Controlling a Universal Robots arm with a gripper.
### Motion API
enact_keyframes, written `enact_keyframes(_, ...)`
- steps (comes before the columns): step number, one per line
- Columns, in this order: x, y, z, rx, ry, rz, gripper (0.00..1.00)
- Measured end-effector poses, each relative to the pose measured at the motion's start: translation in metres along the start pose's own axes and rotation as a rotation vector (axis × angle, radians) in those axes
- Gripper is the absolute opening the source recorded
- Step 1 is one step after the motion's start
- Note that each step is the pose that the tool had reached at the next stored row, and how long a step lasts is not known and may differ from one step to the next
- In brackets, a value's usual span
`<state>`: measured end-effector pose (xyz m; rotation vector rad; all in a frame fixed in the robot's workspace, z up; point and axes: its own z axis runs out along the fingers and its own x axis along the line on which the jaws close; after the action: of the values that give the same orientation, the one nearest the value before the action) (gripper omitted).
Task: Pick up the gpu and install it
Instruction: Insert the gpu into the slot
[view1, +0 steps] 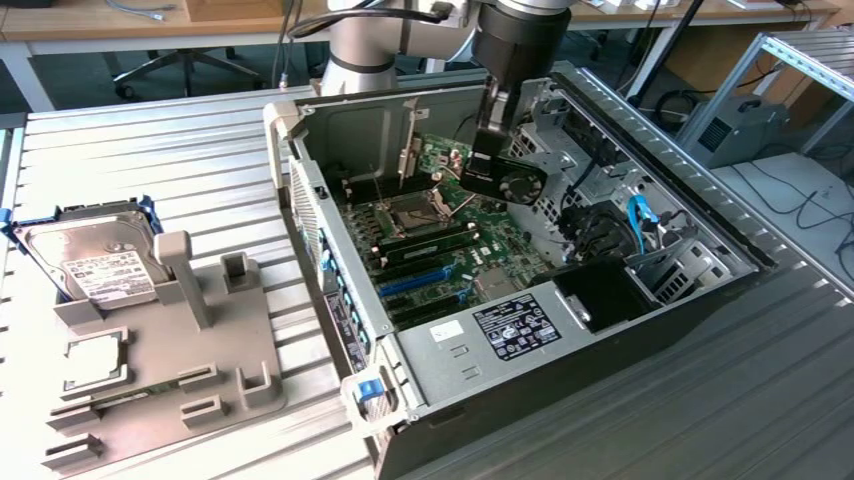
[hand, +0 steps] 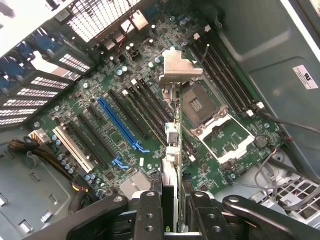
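No text can be read with certainty. The white label (view1: 96, 272) on the hard drive (view1: 54, 232), the black label (view1: 513, 328) on the power supply (view1: 447, 352) and the white sticker (hand: 305, 76) on the case wall (hand: 265, 45) carry print that is too small. The gpu (hand: 172, 134) shows no legible marking.

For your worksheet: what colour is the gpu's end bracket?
The end bracket is silver, clearest in the wrist view.

gpu (hand: 172, 150), slim, silver-bracketed, held edge-on above motherboard (hand: 80, 100)

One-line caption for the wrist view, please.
Hand holding the gpu edge-on over the motherboard, silver bracket at its far end, blue slot alongside.
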<state>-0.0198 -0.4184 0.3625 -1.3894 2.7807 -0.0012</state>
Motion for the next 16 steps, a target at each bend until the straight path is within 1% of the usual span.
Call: enact_keyframes(16,0.0000,0.0000,0.0000,-0.0023,-0.0012,-0.077,0.26)
